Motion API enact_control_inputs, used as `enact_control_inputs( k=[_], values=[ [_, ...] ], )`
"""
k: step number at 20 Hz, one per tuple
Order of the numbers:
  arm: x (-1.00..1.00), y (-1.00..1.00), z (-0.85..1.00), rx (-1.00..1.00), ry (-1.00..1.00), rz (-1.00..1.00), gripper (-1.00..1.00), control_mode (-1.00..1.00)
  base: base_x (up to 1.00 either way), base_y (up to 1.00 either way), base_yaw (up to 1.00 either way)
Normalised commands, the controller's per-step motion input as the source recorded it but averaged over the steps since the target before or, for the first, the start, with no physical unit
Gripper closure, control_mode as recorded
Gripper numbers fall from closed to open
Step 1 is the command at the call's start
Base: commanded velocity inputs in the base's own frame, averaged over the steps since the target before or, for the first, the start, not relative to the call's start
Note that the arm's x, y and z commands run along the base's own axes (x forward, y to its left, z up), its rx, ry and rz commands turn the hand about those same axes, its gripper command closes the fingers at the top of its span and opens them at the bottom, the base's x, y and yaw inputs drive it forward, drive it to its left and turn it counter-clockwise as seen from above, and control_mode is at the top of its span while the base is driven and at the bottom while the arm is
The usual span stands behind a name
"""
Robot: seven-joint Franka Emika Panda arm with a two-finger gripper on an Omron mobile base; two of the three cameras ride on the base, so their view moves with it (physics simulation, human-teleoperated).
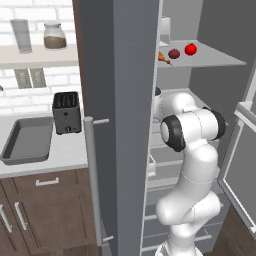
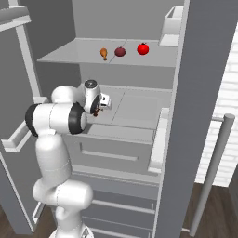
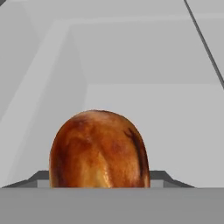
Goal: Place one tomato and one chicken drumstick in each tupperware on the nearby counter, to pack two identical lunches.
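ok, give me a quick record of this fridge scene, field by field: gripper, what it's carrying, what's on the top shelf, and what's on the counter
gripper: white two-finger gripper, inside the open fridge at the middle shelf
carrying: golden-brown chicken drumstick, close in front of the hand camera; fingers hidden, so the grasp cannot be confirmed
top shelf: small orange drumstick, dark red round fruit, bright red tomato
counter: dark grey rectangular tray, black toaster

No legible text, labels, brands, numbers or signs anywhere.
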Motion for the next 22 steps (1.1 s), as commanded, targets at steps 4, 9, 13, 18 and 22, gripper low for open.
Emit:
enact_control_inputs(
  k=[4,9,13,18,22],
  values=[
    [-0.11,0.00,-0.03,0.00,0.01,0.00,1.00,-1.00,0.00,0.00,0.00],
    [-1.00,-0.50,0.53,0.06,-0.32,-0.08,1.00,-1.00,0.00,0.00,0.00],
    [-1.00,-0.78,0.93,0.10,-0.36,-0.09,1.00,-1.00,0.00,0.00,0.00],
    [-1.00,-0.80,0.87,0.08,-0.19,-0.10,1.00,-1.00,0.00,0.00,0.00],
    [-1.00,-0.65,0.85,0.06,-0.07,-0.07,1.00,-1.00,0.00,0.00,0.00]
  ],
)
